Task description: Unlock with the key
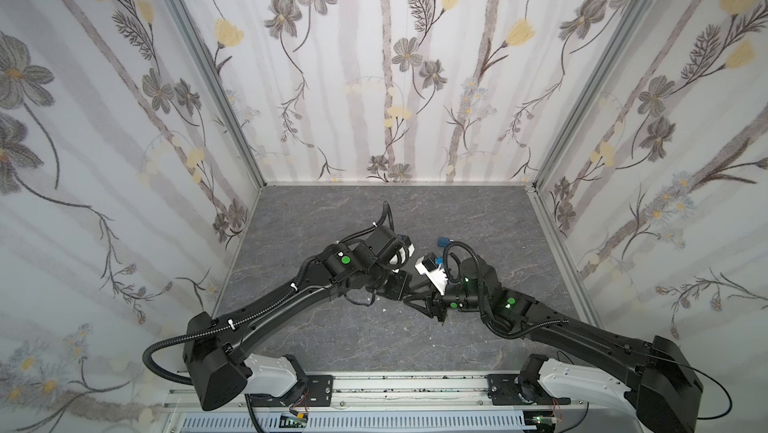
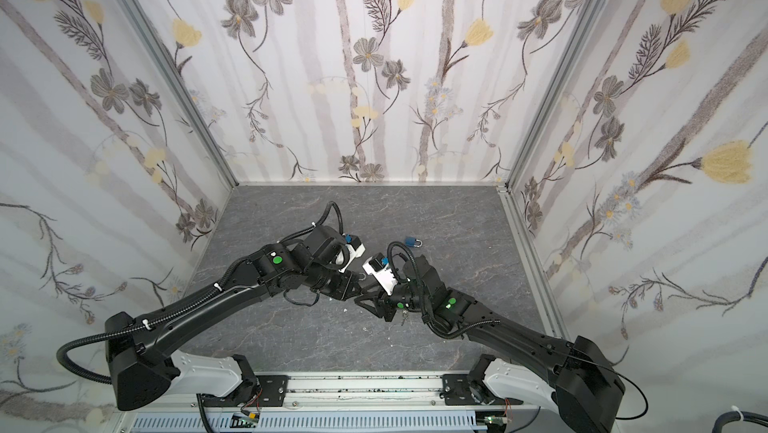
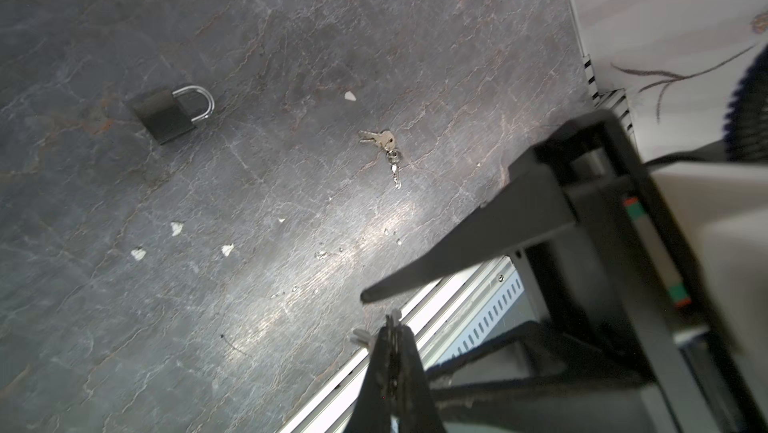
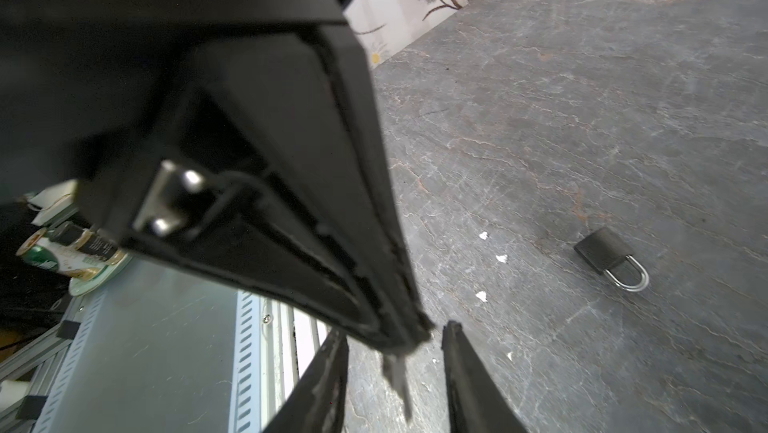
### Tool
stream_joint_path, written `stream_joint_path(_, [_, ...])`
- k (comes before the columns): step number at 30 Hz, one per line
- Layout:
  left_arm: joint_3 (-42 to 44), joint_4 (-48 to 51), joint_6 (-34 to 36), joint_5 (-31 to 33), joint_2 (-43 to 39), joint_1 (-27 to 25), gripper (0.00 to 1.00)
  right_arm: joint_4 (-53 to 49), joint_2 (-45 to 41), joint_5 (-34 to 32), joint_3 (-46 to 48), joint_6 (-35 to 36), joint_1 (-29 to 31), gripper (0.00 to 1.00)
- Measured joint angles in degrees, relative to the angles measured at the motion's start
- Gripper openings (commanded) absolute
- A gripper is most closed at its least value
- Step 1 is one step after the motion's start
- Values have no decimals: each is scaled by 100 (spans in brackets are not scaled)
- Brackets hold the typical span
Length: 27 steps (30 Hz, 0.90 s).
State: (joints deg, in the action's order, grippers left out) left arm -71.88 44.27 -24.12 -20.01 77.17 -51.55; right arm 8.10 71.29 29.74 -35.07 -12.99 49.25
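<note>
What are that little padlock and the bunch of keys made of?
Padlock: shiny silver shackle looks like polished steel; its matte body could be painted or plastic-coated metal. Keys: pale, glinting, probably nickel-plated brass or steel.

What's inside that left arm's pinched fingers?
A thin metal key pokes out of the shut left fingers. Its head is covered by them. The right fingers stand open on either side of the blade.
</note>
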Motion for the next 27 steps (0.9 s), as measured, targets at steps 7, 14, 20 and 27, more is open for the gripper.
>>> stream_joint_path(7, [66,-208,-9,-87,-81,28,3,-39,-118,55,109,4,0,26])
stream_joint_path(14, [127,-317,-13,-238,-42,33,3,-57,-120,48,120,-11,2,17])
stream_joint_path(20, [219,-378,-31,-273,26,44,3,-254,39,31,33,-44,2,16])
stream_joint_path(27, [317,-459,-33,-225,55,46,3,-358,197,39,-52,-66,13,24])
